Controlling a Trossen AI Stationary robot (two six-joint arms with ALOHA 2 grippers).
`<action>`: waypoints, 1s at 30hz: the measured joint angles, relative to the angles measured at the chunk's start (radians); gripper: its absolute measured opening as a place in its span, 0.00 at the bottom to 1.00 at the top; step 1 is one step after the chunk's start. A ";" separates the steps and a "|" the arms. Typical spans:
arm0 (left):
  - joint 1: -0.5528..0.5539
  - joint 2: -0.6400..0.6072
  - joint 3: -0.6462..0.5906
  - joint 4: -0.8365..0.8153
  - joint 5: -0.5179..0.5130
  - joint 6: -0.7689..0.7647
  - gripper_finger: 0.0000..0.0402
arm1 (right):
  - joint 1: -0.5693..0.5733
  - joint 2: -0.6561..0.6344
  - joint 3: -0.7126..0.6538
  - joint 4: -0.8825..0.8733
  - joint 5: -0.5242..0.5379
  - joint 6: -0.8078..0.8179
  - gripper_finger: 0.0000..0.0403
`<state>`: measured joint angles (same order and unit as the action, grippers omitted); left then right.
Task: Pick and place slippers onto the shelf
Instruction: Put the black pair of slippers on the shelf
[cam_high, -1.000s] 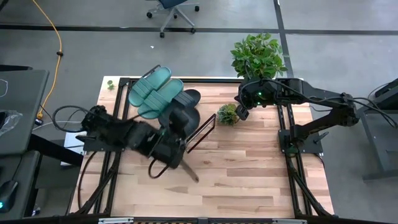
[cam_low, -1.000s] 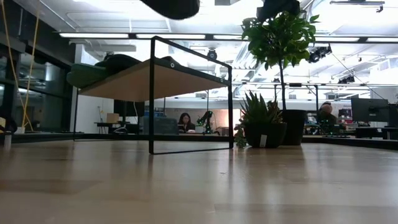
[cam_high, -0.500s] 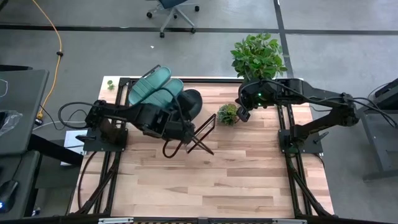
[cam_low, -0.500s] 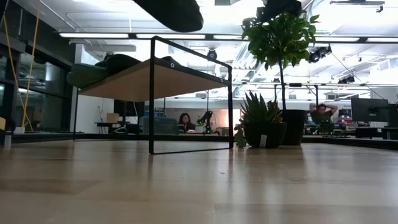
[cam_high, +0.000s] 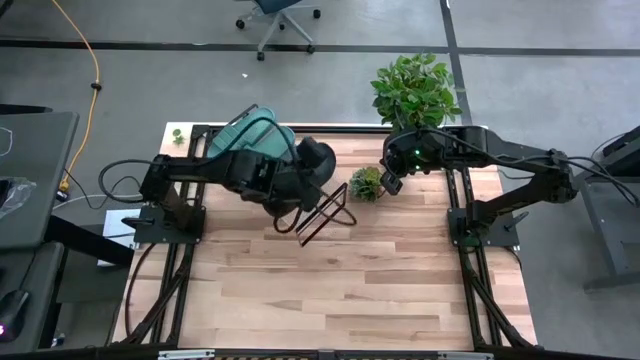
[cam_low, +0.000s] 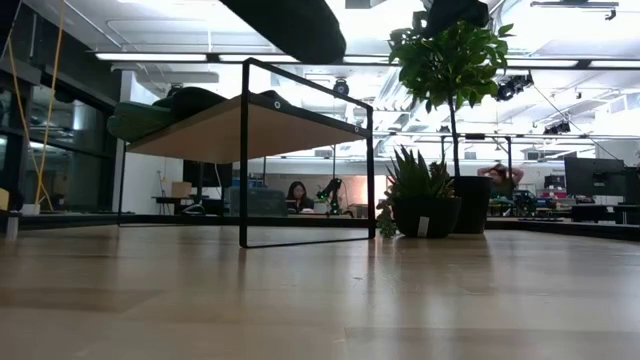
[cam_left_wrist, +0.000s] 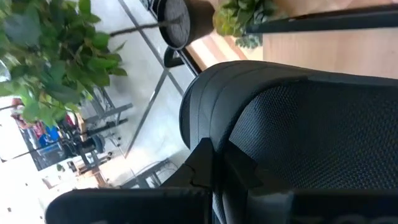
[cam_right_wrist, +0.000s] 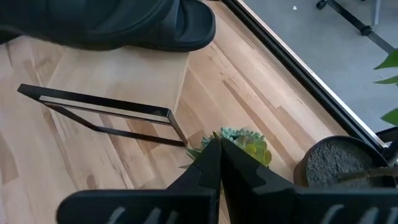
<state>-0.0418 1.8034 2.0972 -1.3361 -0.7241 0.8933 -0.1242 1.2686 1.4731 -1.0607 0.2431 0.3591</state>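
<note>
My left gripper (cam_high: 292, 188) hangs over the shelf's right part, shut on a black slipper (cam_high: 316, 160); that slipper fills the left wrist view (cam_left_wrist: 298, 112) and shows at the low view's top (cam_low: 290, 18). Two teal slippers (cam_high: 243, 137) lie side by side on the shelf's (cam_low: 250, 128) slanted board. A second black slipper cannot be told apart from the held one. The shelf's black wire frame (cam_high: 325, 212) stands on the table. My right gripper (cam_right_wrist: 217, 158) is shut, holds nothing, and waits above a small succulent (cam_right_wrist: 244, 142). My left gripper pinches the black slipper between its two fingers (cam_left_wrist: 208, 165) at the rim of its textured face (cam_left_wrist: 249, 146). The slipper is lifted clear, roughly level, above the shelf's right part. The gripper body hides how far back the slipper reaches between the fingers.
A small potted succulent (cam_high: 366, 184) stands just right of the shelf, and a large leafy plant (cam_high: 415, 90) at the table's far right corner, its pot in the right wrist view (cam_right_wrist: 339, 163). Bare tabletop (cam_high: 350, 290) stretches toward the near edge. People sit in the room beyond.
My left arm has carried the black slipper from above the table's middle toward the far edge and a little to the right, so it now hangs over the shelf's right part. In the low view the slipper has come lower into the picture. The right arm has kept still.
</note>
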 joint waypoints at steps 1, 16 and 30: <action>0.011 0.000 0.000 0.000 0.006 0.002 0.00 | 0.000 0.000 0.000 -0.002 0.000 0.003 0.00; 0.193 0.000 0.000 0.139 0.276 0.158 0.00 | 0.000 0.000 0.000 -0.005 0.073 0.073 0.00; 0.219 0.000 -0.046 0.116 0.426 0.156 0.00 | 0.000 0.000 0.000 -0.005 0.112 0.090 0.00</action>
<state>0.1771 1.8033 2.0514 -1.2200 -0.2981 1.0495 -0.1242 1.2686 1.4731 -1.0657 0.3549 0.4488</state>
